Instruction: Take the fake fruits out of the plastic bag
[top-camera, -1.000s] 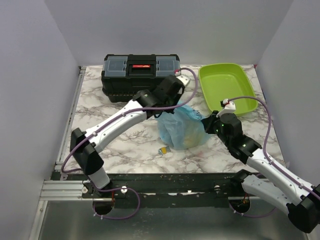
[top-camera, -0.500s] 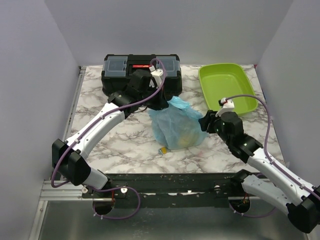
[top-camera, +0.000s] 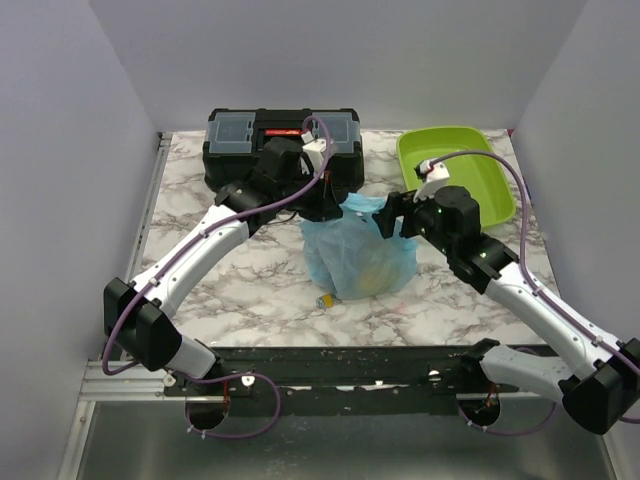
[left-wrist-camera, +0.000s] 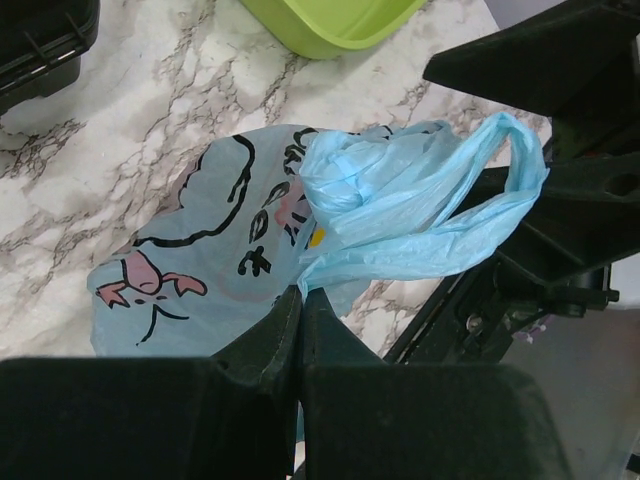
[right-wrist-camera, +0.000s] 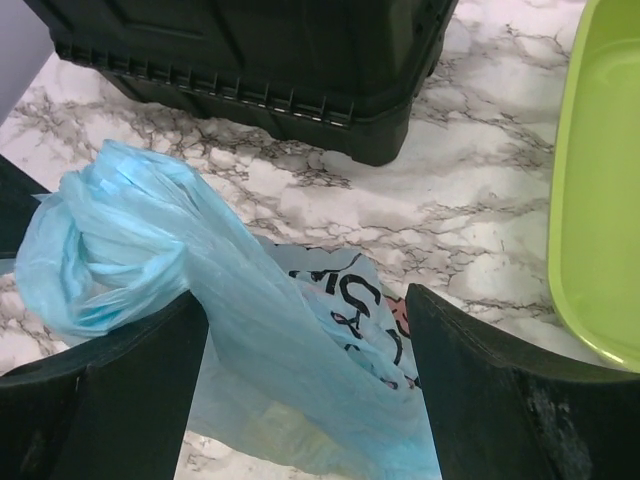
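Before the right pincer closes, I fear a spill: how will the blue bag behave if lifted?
Probably floppy: the plastic bag bunches crumpled in the left pincer. Likely bottom-heavy: yellow fruit shows low inside. Thin and crinkly, it may slip.

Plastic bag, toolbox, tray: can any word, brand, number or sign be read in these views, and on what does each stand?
plastic bag: dark looping strokes and a pink cartoon figure are printed on it; the film is crumpled and no word can be read.
toolbox: the red strip on its lid is too small to read.
tray: no text shows.
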